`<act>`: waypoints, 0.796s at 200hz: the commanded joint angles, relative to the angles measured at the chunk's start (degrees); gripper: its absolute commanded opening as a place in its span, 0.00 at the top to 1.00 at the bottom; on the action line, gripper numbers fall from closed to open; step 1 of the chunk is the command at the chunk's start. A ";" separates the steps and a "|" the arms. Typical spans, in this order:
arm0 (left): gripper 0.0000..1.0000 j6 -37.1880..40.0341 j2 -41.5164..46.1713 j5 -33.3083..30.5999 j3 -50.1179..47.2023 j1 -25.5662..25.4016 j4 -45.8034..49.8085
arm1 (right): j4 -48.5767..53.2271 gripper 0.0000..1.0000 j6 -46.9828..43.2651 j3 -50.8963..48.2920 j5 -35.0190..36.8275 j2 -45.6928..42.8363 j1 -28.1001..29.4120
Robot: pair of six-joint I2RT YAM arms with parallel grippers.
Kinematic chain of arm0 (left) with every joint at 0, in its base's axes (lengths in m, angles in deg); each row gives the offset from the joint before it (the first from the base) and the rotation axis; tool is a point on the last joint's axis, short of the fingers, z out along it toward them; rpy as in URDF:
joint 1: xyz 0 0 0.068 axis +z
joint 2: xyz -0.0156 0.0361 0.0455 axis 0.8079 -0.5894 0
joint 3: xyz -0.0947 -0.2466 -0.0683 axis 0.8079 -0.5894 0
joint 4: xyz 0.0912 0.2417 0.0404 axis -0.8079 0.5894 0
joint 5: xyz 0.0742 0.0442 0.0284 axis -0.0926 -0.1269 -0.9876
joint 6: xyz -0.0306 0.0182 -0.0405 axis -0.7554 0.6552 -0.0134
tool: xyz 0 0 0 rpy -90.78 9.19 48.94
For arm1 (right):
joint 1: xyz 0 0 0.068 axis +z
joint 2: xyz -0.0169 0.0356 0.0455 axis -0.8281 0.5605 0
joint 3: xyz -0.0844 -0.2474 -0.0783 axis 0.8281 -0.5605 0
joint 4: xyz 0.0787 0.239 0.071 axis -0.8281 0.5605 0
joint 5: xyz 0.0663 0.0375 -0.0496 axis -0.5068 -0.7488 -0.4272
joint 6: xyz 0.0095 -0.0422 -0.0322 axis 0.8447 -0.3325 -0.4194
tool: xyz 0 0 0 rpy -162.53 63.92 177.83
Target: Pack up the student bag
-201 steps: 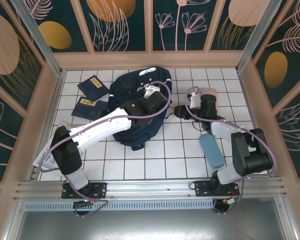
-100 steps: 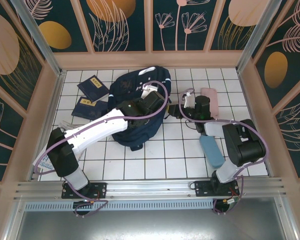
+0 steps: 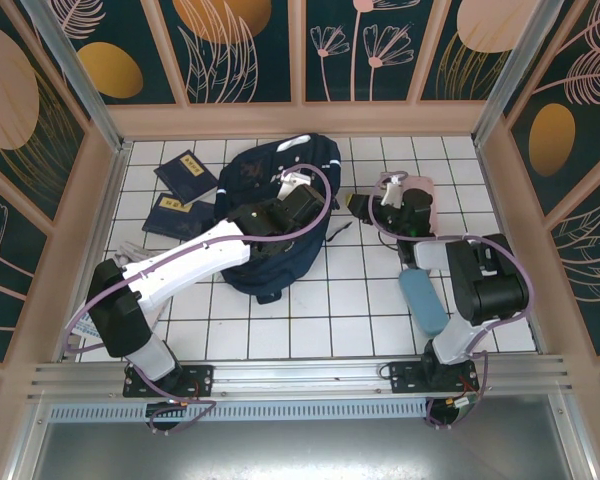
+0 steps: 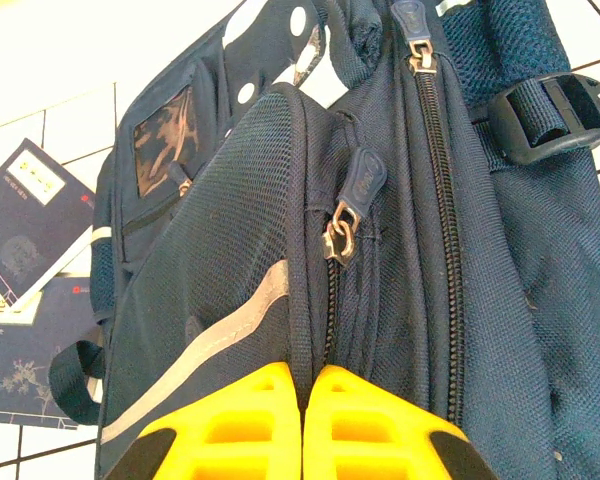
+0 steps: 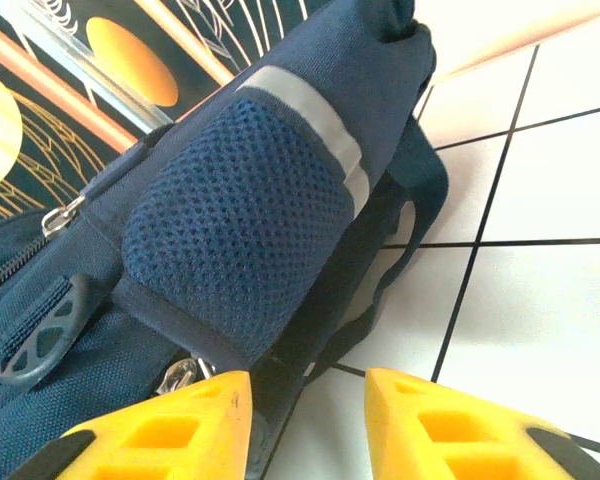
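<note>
the student bag (image 3: 260, 170) lies on the tiled counter (image 3: 350, 310), a little left of centre, just beside two small booklets (image 3: 185, 175). the left hand (image 4: 303, 372) is closed, its tips against the bag's front below a zip pull (image 4: 358, 185). the right hand (image 5: 305, 380) is open at the bag's mesh side pocket (image 5: 230, 240), with a dark strap (image 5: 405, 200) close by.

Bright even o/h light, soft shadows; tiles (image 4: 50, 60) blown out in L wrist view, else sharp.
</note>
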 commanded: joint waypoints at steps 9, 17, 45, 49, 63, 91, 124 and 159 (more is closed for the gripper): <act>0.96 0.89 3.27 -5.67 1.33 0.55 -2.43 | -1.26 0.57 0.79 0.19 -5.36 0.33 0.33; 0.96 1.04 3.27 -5.78 1.54 0.61 -2.41 | -0.85 0.54 1.19 -0.55 -6.36 0.11 0.24; 0.96 1.32 3.36 -5.99 1.80 0.63 -2.72 | -2.66 0.49 3.51 -3.45 -10.51 0.72 0.37; 0.96 1.33 3.29 -5.99 1.79 0.65 -2.72 | -3.69 0.49 4.25 -3.74 -11.29 1.09 0.34; 0.96 1.48 3.11 -5.97 1.81 0.63 -3.10 | -7.70 0.47 8.04 -4.33 -13.32 2.65 0.48; 0.96 1.42 2.46 -6.33 2.26 0.61 -3.16 | -17.33 0.43 16.91 -4.13 -13.77 5.98 1.12; 0.97 1.33 2.14 -7.19 2.32 0.77 -3.16 | -28.65 0.42 26.49 -2.26 -13.07 10.68 1.75; 0.97 1.15 2.04 -7.48 2.03 0.88 -3.16 | -34.62 0.41 31.45 0.59 -13.16 14.48 2.43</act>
